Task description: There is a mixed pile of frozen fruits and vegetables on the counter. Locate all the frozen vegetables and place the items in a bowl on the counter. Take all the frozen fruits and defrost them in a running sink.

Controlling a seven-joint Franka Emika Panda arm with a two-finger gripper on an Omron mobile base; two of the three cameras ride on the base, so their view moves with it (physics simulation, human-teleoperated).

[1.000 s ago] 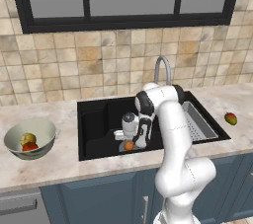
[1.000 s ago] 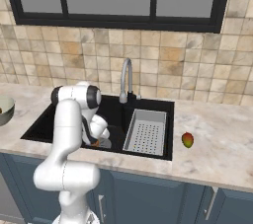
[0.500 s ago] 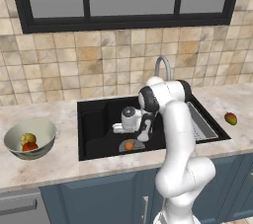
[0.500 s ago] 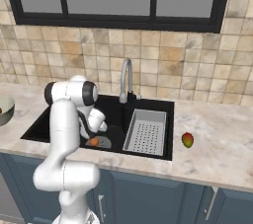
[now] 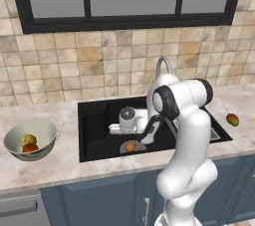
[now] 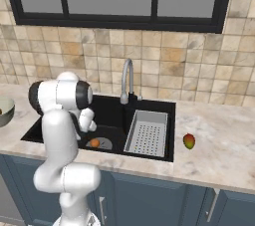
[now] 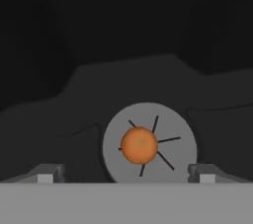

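The orange ball (image 7: 139, 145) lies free on the round drain (image 7: 149, 142) at the bottom of the black sink (image 5: 97, 120). My gripper (image 7: 126, 176) hangs above it, open, both fingertips (image 7: 45, 174) set wide apart with nothing between them. In the left base view the gripper (image 5: 123, 133) sits just above the orange ball (image 5: 130, 147). The red-green mango-like fruit (image 5: 232, 119) rests on the counter (image 5: 60, 168) right of the sink. The pale bowl (image 5: 42, 131) at the left holds the yellowish piece (image 5: 28, 139) and the red round piece (image 5: 31, 147).
The curved chrome faucet (image 6: 127, 78) rises behind the sink. A grey perforated tray (image 6: 147, 133) fills the basin's right part. The mango-like fruit (image 6: 189, 141) lies on open counter. A tiled wall and dark window close off the back.
The jaws have spread and let go of the orange ball, which now rests on the drain. The hand has lifted a little away from it.
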